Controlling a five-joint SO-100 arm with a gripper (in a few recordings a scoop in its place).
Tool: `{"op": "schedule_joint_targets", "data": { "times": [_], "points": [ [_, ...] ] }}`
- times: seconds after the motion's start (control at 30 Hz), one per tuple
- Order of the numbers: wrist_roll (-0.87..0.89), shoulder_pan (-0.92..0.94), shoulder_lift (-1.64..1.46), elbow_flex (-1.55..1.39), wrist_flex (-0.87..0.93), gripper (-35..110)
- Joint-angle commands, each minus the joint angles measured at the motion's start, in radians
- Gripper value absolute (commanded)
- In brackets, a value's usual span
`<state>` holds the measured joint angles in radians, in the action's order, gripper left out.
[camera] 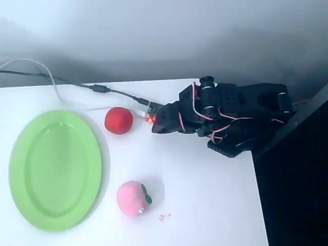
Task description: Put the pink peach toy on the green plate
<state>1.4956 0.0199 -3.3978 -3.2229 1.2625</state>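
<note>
Pink peach toy (134, 198) lower centre on white surface (205, 195), beside green plate (55, 169) at left. Red ball (119, 120) above. Black arm folded upper right; hand (156, 120) state indiscernible.

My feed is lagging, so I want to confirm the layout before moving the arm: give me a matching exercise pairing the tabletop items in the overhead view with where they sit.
Things:
1. large oval light-green plastic plate
2. small round soft pink peach toy
3. plain solid red ball
4. black robot arm

Places:
A. beside the cable plug, just left of the arm
B. right table edge
C. left side of the table
D. on bare table, right of the plate's lower rim

Pairs: 1-C, 2-D, 3-A, 4-B
</note>
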Motion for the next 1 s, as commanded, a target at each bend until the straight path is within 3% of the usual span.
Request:
{"op": "schedule_joint_targets", "data": {
  "times": [0.0, 0.4, 0.5, 0.53, 0.67, 0.9, 0.97],
  "points": [
    [0.037, -0.021, -0.018, -0.052, -0.002, 0],
    [0.014, -0.020, -0.020, -0.055, 0.028, 0],
    [-0.081, -0.018, -0.014, -0.029, -0.095, 0],
    [-0.152, -0.008, -0.009, 0.005, -0.158, 0],
    [-0.160, -0.041, 0.106, 0.206, -0.276, 0],
    [-0.058, -0.210, 0.561, 0.632, -0.213, 1],
    [-0.041, -0.242, 0.690, 0.764, -0.184, 15]
  ]
}}
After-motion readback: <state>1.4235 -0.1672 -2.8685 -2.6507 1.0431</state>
